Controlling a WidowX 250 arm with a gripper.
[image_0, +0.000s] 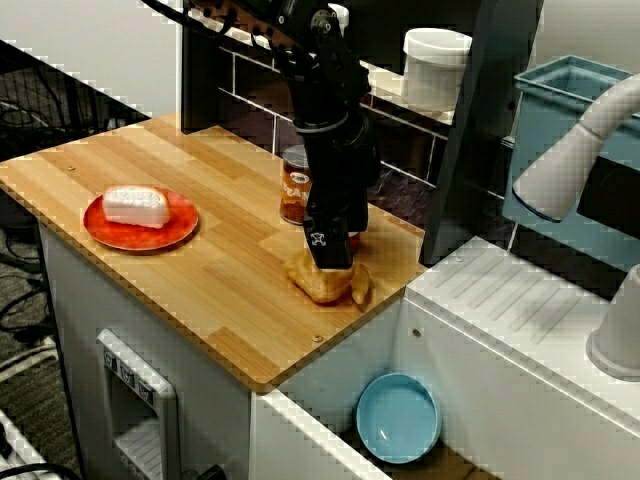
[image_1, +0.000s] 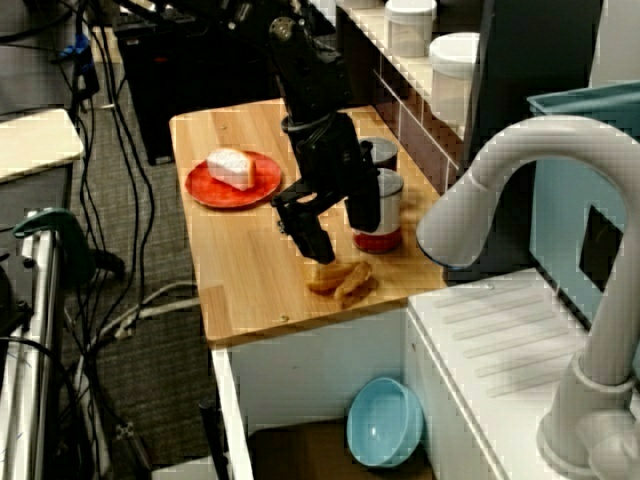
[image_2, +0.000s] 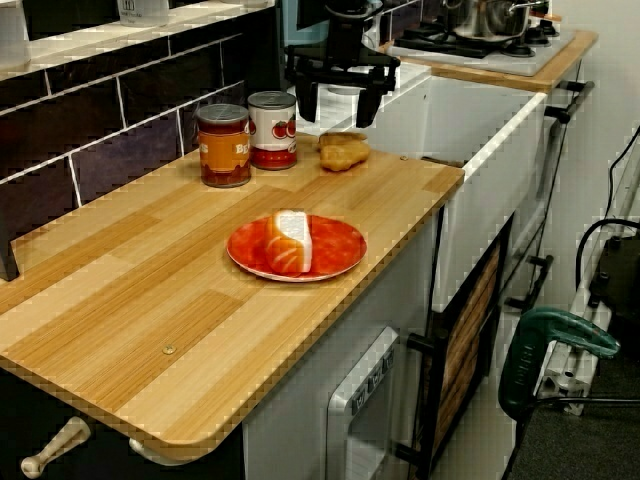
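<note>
**Pincer wide open, low over pastry at counter's sink-end corner**

- The black robot gripper (image_2: 337, 108) has its jaws spread wide and nothing clamped between them. This is clearest in the view along the counter.
- The golden-brown lumpy pastry (image_2: 343, 152) lies on the light wooden countertop (image_0: 200, 270), near the front corner next to the white sink unit.
- In the front view the gripper (image_0: 333, 258) overlaps the top of the pastry (image_0: 325, 285), and I can't tell from there whether they touch.
- The view along the counter shows a slim gap between the fingertips (image_2: 305, 108) and the pastry.
- In the view over the tap, the gripper's fingertips are above and behind the pastry, and the pastry (image_1: 342, 278) pokes out toward the counter edge.
- The red-labelled tin can (image_2: 271, 130) stands upright just beside the pastry on the wall side.
- The orange-labelled jar with a dark lid (image_2: 223, 145) stands next to the can, further from the sink.
- The round red-orange plate (image_0: 115, 235) is well apart from the pastry, toward the other end of the counter. A white wedge-shaped slice (image_0: 136, 206) lies on it.
- The light-blue round bowl (image_0: 398, 418) sits down low, below the counter's edge.
</note>
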